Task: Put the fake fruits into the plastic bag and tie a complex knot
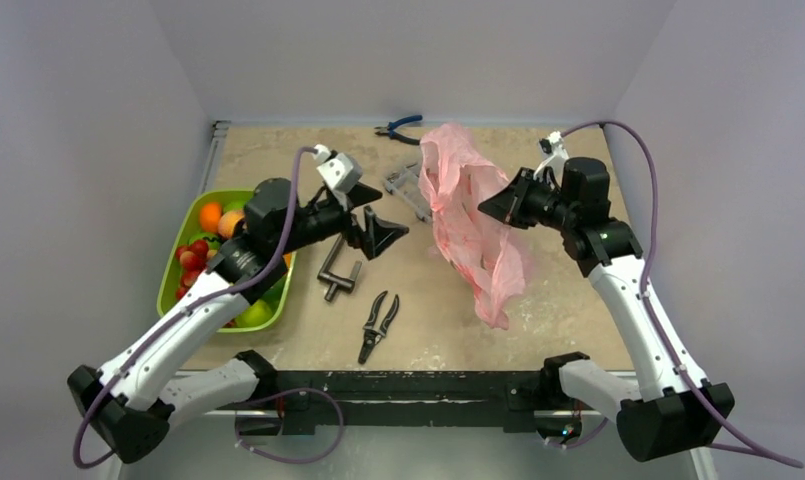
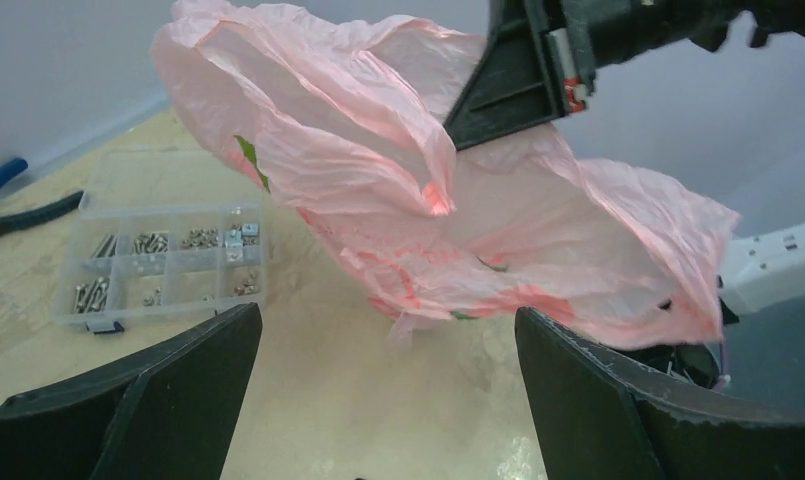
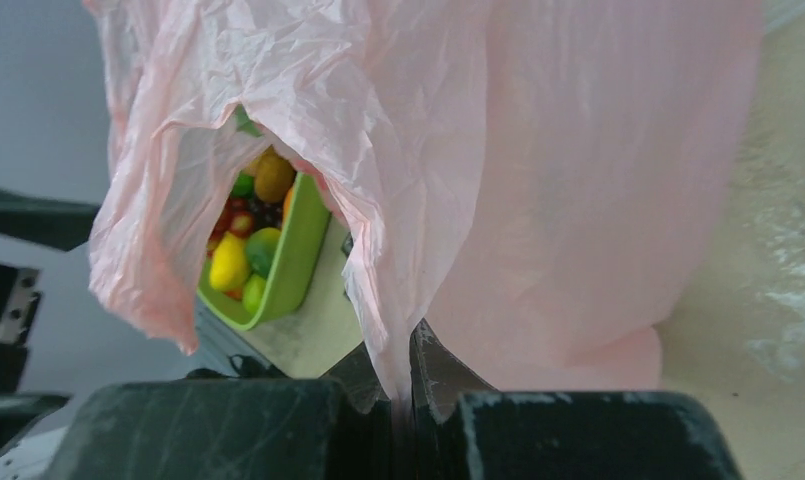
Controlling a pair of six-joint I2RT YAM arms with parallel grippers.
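The pink plastic bag hangs lifted over the table's middle right, its lower end trailing on the table. My right gripper is shut on a fold of the bag's film. My left gripper is open and empty, left of the bag and apart from it; the bag fills the upper part of its wrist view. The fake fruits, red, orange and green, lie in the lime-green tray at the left. They also show through the bag's opening in the right wrist view. No knot shows.
A clear screw organiser box lies beyond the bag. Blue-handled pliers lie at the back edge. A black clamp and black pliers lie on the table in front of my left gripper.
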